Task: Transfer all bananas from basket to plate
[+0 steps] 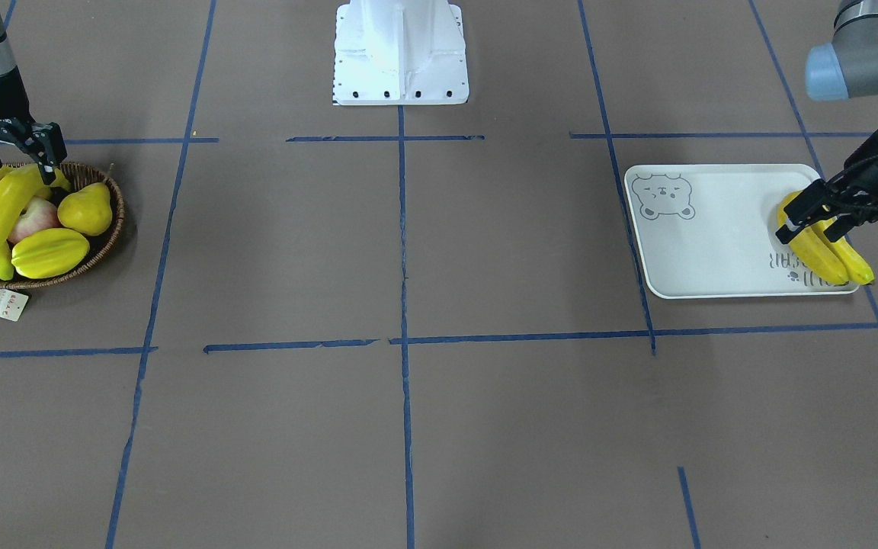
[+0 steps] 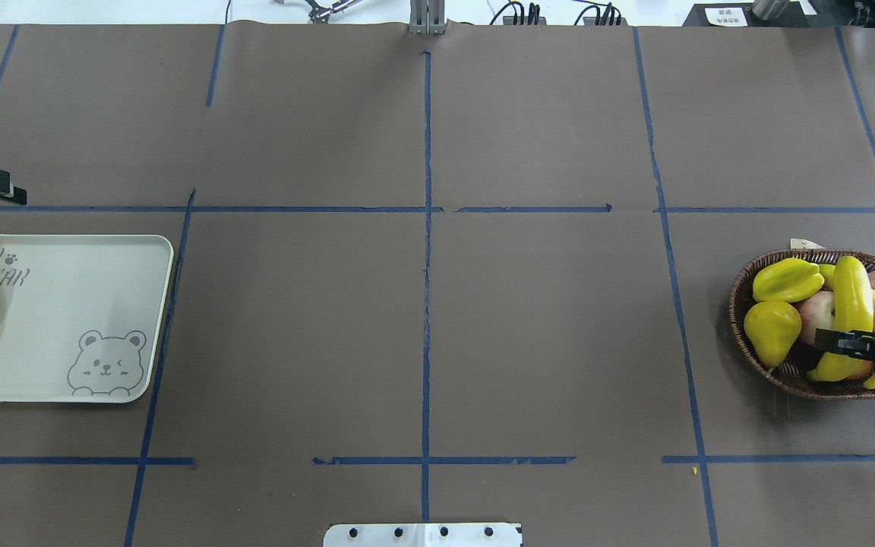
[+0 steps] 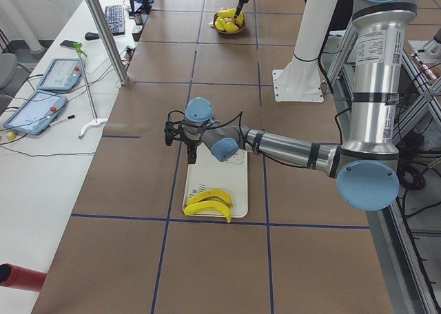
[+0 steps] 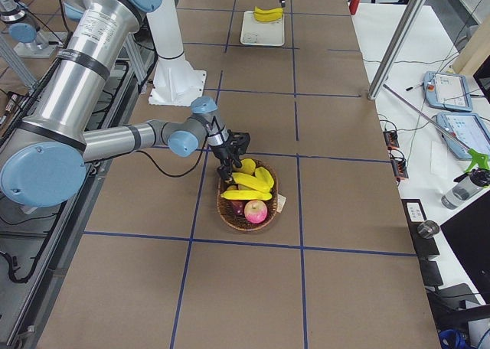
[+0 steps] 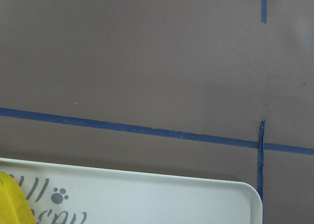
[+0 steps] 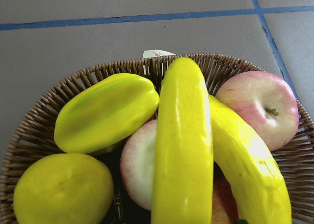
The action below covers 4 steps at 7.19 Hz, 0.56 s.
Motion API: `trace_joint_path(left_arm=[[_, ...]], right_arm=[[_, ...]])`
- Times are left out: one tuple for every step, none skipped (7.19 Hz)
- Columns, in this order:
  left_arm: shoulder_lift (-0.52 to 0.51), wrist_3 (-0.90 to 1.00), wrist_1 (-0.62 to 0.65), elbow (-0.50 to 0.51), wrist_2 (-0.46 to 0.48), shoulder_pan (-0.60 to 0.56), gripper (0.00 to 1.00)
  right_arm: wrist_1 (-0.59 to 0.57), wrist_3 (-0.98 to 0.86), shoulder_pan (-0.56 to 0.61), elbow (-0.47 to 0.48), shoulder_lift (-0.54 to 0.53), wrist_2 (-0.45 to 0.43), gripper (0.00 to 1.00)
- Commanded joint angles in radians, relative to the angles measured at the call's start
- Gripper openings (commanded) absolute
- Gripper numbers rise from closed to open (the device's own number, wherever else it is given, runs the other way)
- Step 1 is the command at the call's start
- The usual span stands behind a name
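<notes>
The dark wicker basket point(image 1: 114, 223) holds two bananas among other fruit; the top banana point(image 1: 1, 210) lies across the pile and fills the middle of the right wrist view point(image 6: 182, 145), with the second banana point(image 6: 250, 170) beside it. My right gripper point(image 1: 18, 164) is open, its fingers astride the top banana's end nearest the robot. Two bananas point(image 1: 828, 258) lie side by side at one end of the pale bear plate point(image 1: 706, 244). My left gripper point(image 1: 812, 229) is open and empty, raised by the plate's long front edge. The exterior left view shows it well clear of the bananas point(image 3: 210, 202).
A yellow starfruit point(image 1: 50, 253), a yellow pear point(image 1: 87, 207) and pink apples point(image 1: 36, 217) share the basket. A paper tag point(image 1: 3, 303) lies by its rim. The white robot base point(image 1: 401, 53) stands at the table's middle edge. Blue tape lines cross the brown table.
</notes>
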Motion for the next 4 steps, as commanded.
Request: trace_joint_path(left_arm=[[0.003, 0.000, -0.002, -0.003, 0.000, -0.001, 1.00], [0.004, 0.000, -0.002, -0.004, 0.000, 0.000, 1.00], [0.004, 0.000, -0.002, -0.004, 0.000, 0.000, 1.00], [0.006, 0.000, -0.002, -0.004, 0.000, 0.000, 1.00]], right_arm=[[-0.001, 0.001, -0.024, -0.012, 0.012, -0.013, 0.75], [-0.003, 0.001, -0.033, -0.013, 0.014, -0.015, 0.70], [-0.003, 0.000, -0.039, -0.018, 0.014, -0.015, 0.67], [-0.003, 0.000, -0.050, -0.028, 0.014, -0.015, 0.67]])
